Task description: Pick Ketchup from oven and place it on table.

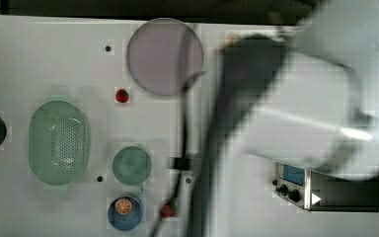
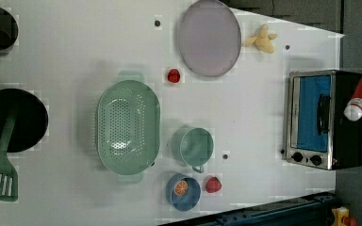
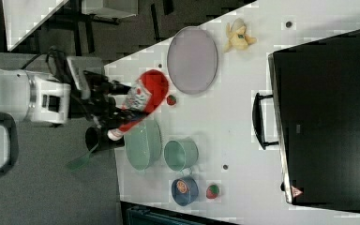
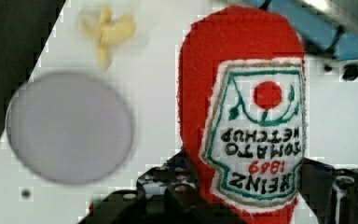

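Right view: gripper [image 3: 104, 107] clamped on the ketchup [image 3: 139, 104], held in the air, clear of the oven [image 3: 326, 117]. Best to lower slow onto bare table [image 3: 234, 117] btwn plate [image 3: 192, 60] & cup [image 3: 180, 155] — release only once it's resting.

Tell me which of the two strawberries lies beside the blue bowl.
The strawberry next to the blue bowl holding an orange slice; the other strawberry lies by the grey plate.

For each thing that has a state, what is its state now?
ketchup: held in the pincer, lifted off the table
oven: door closed
green cup: standing upright
blue cup: holds an orange slice
purple plate: bare
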